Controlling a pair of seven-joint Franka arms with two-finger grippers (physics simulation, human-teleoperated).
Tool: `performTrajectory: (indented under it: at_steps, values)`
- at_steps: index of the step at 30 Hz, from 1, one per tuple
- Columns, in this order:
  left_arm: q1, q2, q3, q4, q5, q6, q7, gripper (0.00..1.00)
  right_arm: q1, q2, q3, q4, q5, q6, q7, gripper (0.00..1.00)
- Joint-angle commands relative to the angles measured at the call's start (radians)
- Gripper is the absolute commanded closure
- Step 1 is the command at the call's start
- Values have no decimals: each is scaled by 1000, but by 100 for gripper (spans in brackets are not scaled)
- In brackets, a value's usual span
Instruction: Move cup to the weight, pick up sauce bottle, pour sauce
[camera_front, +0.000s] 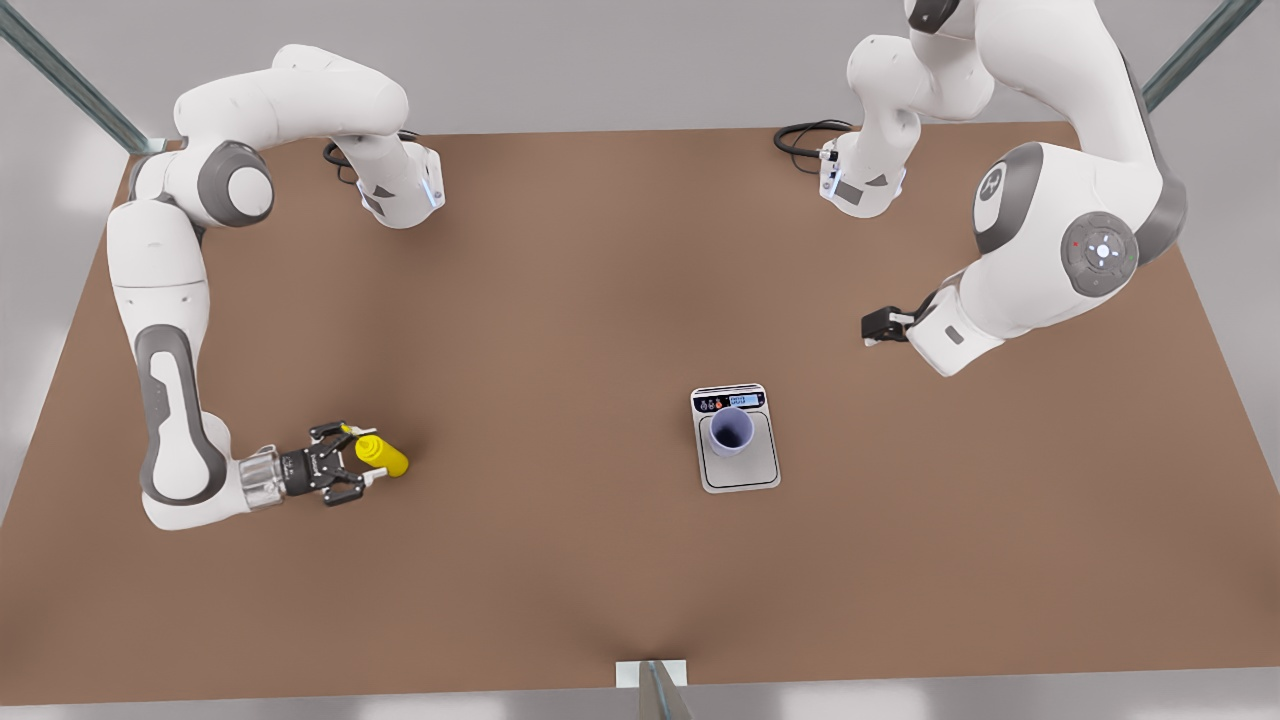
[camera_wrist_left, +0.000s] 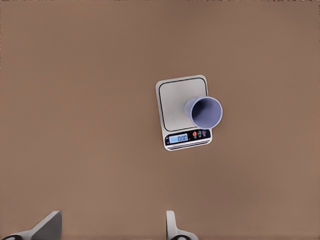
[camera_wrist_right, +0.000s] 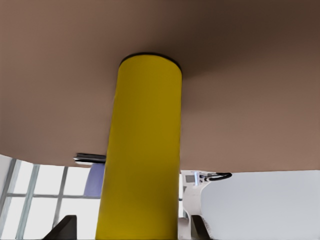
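Observation:
The lavender cup (camera_front: 731, 430) stands upright on the plate of the silver-white weight (camera_front: 745, 475), just below its display strip. From above, the left wrist view shows the cup (camera_wrist_left: 205, 112) on the weight (camera_wrist_left: 175, 97). The yellow sauce bottle (camera_front: 384, 456) stands on the table at the front view's left. My right gripper (camera_front: 365, 457) reaches in level with the table, open, one finger on each side of the sauce bottle (camera_wrist_right: 145, 150) with small gaps. My left gripper (camera_front: 877, 327) hangs open, high at the front view's right, empty, apart from the cup; in its own view it (camera_wrist_left: 110, 229) shows wide apart.
The brown table (camera_front: 560, 300) carries both arm bases at its far edge, with black cables (camera_front: 805, 135) beside them. A bracket (camera_front: 650, 675) sits at the middle of the near edge. Open table lies between the bottle and the weight.

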Motion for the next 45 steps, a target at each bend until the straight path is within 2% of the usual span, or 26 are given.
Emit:
performTrajectory:
  at_steps: [1, 6, 12, 16, 20, 22, 25, 27, 28, 30, 33, 34, 39, 45]
  values:
    - [0, 0, 0, 0, -1, 0, 0, 0, 0, 0, 0, 0, 1, 0, 0, 51]
    - [0, 0, 0, 0, -1, 0, -2, 0, -4, -3, 35, -2, -22, 0, 2, 59]
    - [0, 0, -1, 0, -4, 0, -3, 0, -11, -11, 54, -9, -19, 6, 6, 59]
    - [0, 3, -1, 2, -4, 21, -3, 0, 22, -63, 55, 48, -36, 32, 173, 59]
    - [0, 9, -1, 2, -6, 28, -6, 0, 163, -109, 52, 170, -137, 78, 376, 60]
    - [0, 8, -1, 2, -6, 28, -6, 0, 301, -173, 40, 215, -214, 155, 518, 62]
    - [0, 11, -1, 2, -6, 28, -5, 0, 518, -166, -50, 327, -257, 251, 747, 59]
    - [0, 20, -1, 2, -6, 29, -5, 0, 710, -149, -170, 406, -305, 343, 876, 60]
    - [0, 20, -1, 2, -6, 29, -3, 0, 756, -143, -211, 425, -305, 363, 897, 60]
    - [0, 20, 0, 2, -6, 29, -3, 0, 919, -97, -362, 518, -305, 397, 945, 60]
    - [0, 20, -1, 2, -6, 28, -5, 0, 1083, -37, -557, 587, -317, 431, 942, 59]
    - [0, 18, 0, 2, -6, 28, -5, 0, 1121, -19, -584, 601, -351, 459, 942, 60]
    - [0, 15, -1, 5, -6, 28, -5, 0, 1190, 70, -584, 669, -604, 623, 939, 60]
    - [0, 17, 0, 5, -4, 28, -3, 0, 1284, 61, -574, 704, -815, 634, 936, 60]
